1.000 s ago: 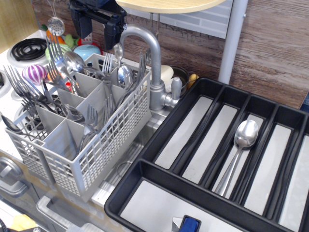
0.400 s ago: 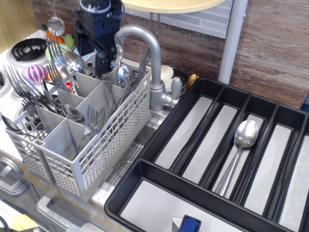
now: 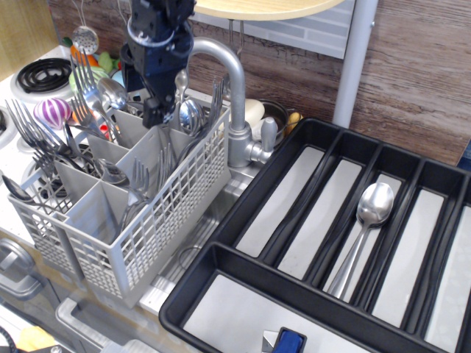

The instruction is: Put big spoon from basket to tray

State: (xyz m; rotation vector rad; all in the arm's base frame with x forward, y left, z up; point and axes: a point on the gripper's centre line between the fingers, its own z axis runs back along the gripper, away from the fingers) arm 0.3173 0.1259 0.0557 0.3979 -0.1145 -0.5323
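Note:
The light grey basket (image 3: 173, 209) stands at the left, full of forks and spoons. My gripper (image 3: 160, 112) hangs over its back compartments, with its black fingers (image 3: 151, 110) lowered among the handles and seemingly open. Big spoon bowls stand beside it: one to its right (image 3: 190, 116), one to its left (image 3: 114, 93). I cannot see whether the fingers touch either one. The black tray (image 3: 221, 254) lies at the right. Two big spoons lie stacked in one of its long slots.
A grey curved faucet (image 3: 234, 88) rises right behind the basket, close to my gripper. A stove burner (image 3: 40, 73) and toy food (image 3: 53, 112) are at the far left. A blue object (image 3: 291, 340) sits at the tray's front. A wooden shelf hangs overhead.
My gripper has come down from above the basket and turned, and now reaches into the back compartments. The cutlery and the spoons in the tray have not moved.

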